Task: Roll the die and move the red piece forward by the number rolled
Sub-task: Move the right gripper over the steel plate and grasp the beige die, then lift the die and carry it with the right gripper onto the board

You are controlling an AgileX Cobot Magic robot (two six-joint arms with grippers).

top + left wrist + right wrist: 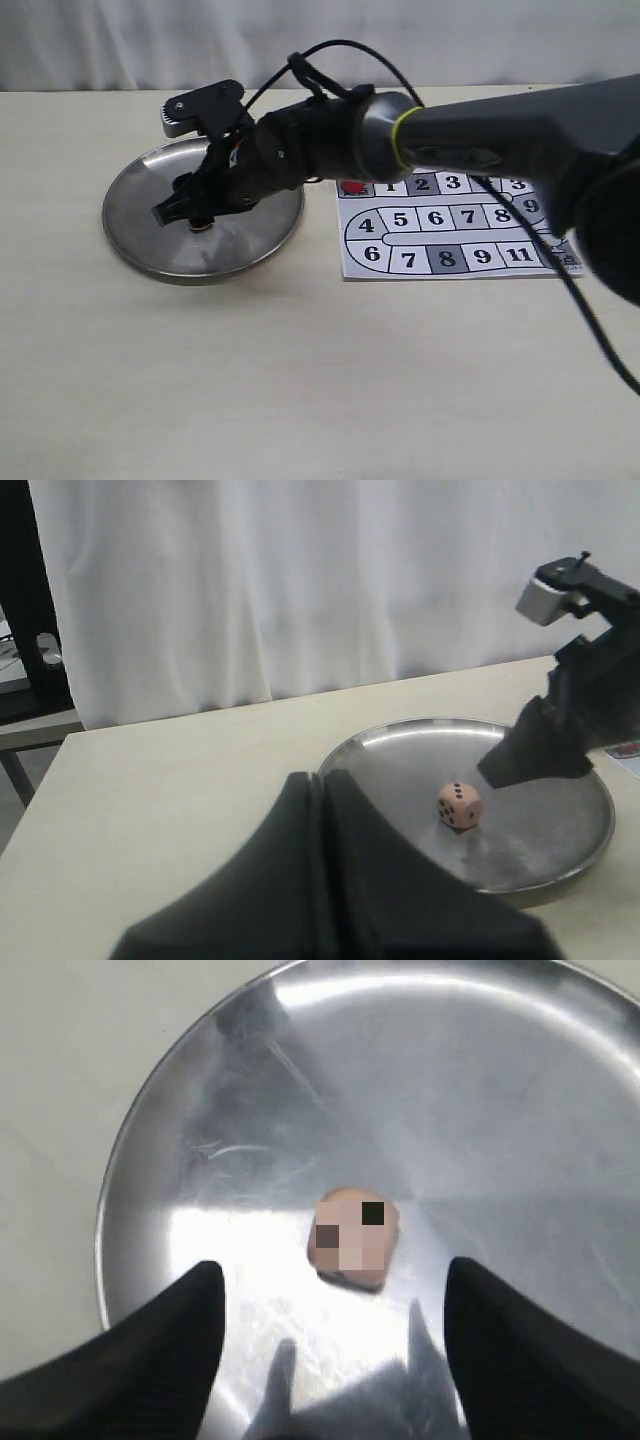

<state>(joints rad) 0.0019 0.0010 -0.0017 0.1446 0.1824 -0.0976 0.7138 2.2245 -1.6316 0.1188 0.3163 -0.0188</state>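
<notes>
The die [459,805], a pale cube with black pips, lies free near the middle of a round steel plate [585,845]. In the exterior view my right gripper [186,210] reaches across over the plate [135,235], and the die [201,224] peeks out just under its fingers. The right wrist view shows this gripper [332,1263] open, its fingers either side of the die [355,1237] and apart from it. My left gripper [322,778] is shut and empty, short of the plate's rim. The red piece [352,186] stands on the board's top-left corner, partly hidden by the arm.
The numbered paper board [450,240] lies flat to the right of the plate. The right arm [470,130] and its cable [560,270] stretch over the board's upper part. A white curtain [300,580] hangs behind the table.
</notes>
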